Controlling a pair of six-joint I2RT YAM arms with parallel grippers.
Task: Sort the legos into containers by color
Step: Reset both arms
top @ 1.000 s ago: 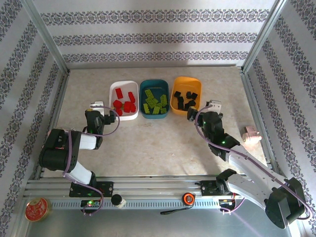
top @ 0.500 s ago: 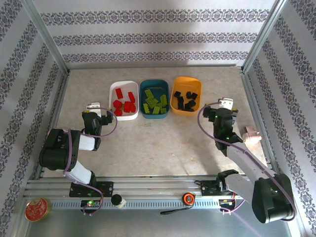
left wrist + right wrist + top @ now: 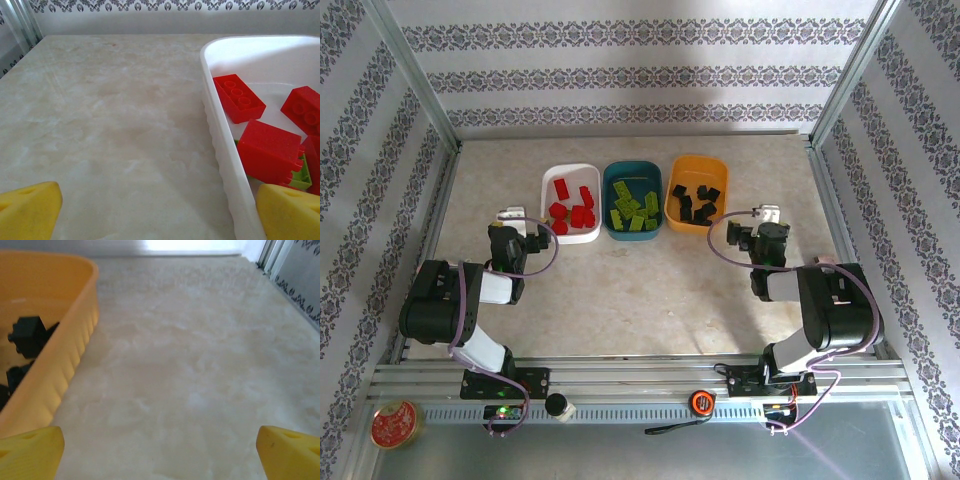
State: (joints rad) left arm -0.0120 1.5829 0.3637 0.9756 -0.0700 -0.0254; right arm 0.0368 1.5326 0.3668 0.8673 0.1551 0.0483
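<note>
On mottled stone-look table (image 3: 115, 125), studded red legos (image 3: 240, 97), glossy rounded white tub (image 3: 220, 140)

Three shallow, rounded tubs stand upright in a row, close side by side, toward the far middle of the table (image 3: 620, 290). The white tub (image 3: 570, 167) on the left holds the red bricks (image 3: 572, 212), loosely heaped, some lying studs-up and some tipped on edge. The dark teal tub (image 3: 633, 165) in the middle holds the lime green bricks (image 3: 633, 212). The orange tub (image 3: 698, 159) on the right holds the black bricks (image 3: 694, 203). In the white tub a lime green sliver (image 3: 301, 176) shows beneath a red brick (how much of a piece it is, I can't tell).
</note>
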